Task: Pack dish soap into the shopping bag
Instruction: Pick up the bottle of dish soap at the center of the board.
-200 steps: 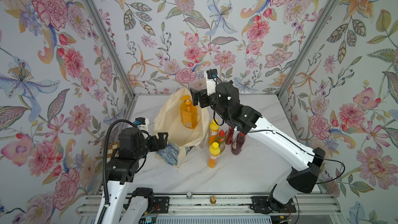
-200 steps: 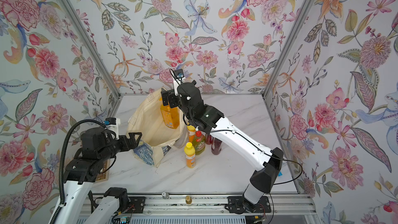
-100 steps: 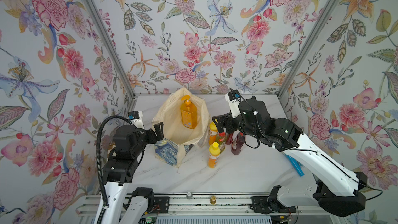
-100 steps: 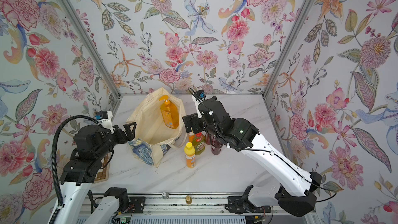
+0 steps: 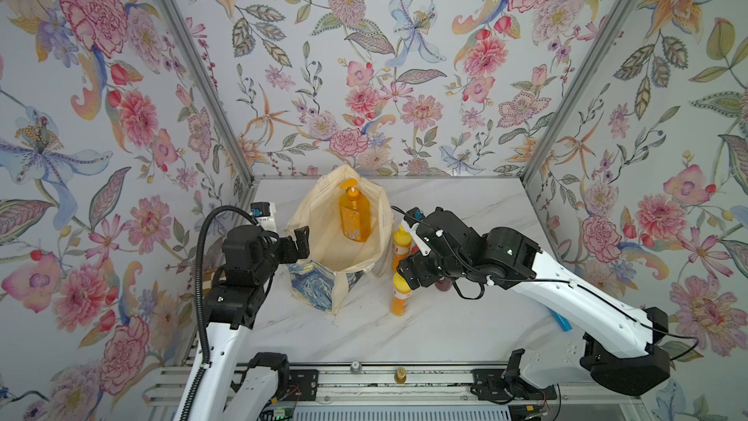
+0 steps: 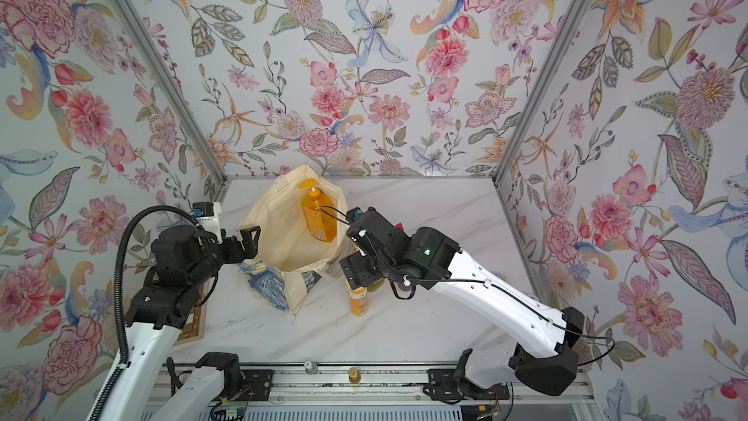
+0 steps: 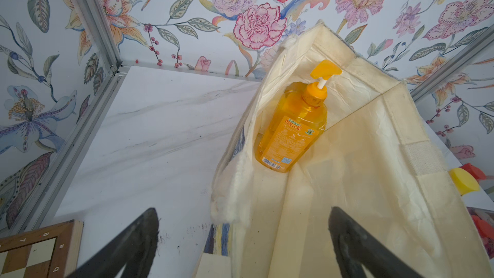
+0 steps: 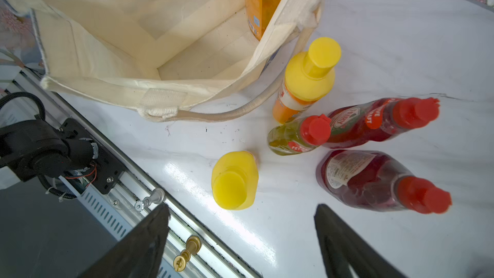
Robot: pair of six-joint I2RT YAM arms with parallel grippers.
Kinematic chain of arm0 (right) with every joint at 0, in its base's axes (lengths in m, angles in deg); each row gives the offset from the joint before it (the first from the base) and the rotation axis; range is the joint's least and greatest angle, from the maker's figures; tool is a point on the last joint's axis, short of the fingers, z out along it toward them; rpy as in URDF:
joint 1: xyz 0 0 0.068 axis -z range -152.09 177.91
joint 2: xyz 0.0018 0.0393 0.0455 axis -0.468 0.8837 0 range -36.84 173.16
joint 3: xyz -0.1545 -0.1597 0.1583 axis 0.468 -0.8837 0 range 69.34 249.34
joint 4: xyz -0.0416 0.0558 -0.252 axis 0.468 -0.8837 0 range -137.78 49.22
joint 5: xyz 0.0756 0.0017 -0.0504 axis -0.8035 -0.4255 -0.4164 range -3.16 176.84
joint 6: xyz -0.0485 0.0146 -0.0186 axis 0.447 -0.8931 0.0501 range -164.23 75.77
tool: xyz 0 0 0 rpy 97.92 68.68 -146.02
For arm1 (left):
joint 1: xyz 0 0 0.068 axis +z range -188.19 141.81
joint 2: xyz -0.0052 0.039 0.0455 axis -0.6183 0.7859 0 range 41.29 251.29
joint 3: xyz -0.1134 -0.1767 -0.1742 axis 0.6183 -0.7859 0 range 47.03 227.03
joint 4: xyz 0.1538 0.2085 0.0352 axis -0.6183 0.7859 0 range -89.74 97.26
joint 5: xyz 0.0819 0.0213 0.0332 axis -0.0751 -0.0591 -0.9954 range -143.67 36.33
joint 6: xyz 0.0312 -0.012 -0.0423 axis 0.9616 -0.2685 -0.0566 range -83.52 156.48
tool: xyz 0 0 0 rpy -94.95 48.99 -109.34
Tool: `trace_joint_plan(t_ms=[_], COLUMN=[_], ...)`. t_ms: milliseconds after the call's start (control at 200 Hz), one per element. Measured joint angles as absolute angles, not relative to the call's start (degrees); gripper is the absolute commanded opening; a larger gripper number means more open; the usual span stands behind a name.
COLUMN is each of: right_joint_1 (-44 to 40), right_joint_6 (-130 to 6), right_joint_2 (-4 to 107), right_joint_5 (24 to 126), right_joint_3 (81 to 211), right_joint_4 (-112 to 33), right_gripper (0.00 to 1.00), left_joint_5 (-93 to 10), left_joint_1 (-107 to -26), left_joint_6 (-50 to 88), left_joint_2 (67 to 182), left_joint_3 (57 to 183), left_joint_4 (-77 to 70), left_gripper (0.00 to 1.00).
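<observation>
Right tool [image 8: 242,208] wide apart, empty, hovers over nearest orange bottle [image 8: 234,180], upright on tabletop [image 5: 465,317] beside shopping bag [image 5: 324,289]. Drop straight, pinch below yellow cap, avoid green bottle [image 8: 291,137]. Amber pump bottle [image 5: 354,216] already bagged. Left tool [image 7: 243,209] wide, empty, at bag rim.

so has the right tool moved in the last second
Yes. The right tool swung from above the shopping bag to above the front orange bottle beside it.

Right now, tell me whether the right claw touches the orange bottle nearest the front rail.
Apart. The right wrist view shows table between both fingertips and the orange bottle; the right claw is open.
</observation>
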State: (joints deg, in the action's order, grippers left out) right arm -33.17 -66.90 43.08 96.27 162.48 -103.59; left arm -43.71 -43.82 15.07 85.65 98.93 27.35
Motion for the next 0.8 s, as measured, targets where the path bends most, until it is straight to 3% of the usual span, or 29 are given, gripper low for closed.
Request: trace_joint_plan(t_ms=[801], right_joint_1=[-35.47], right_joint_6=[-70.62], right_joint_2=[53.46], right_joint_5=[95.88], right_joint_3=[158.44], right_joint_4=[-104.57], right_gripper=[0.77], left_joint_5=[-37.09], left_joint_1=[-43.82], left_joint_6=[14.35], left_joint_2=[82.39], left_joint_3=[92.42], left_joint_4=[27.62], left_gripper=[0.99])
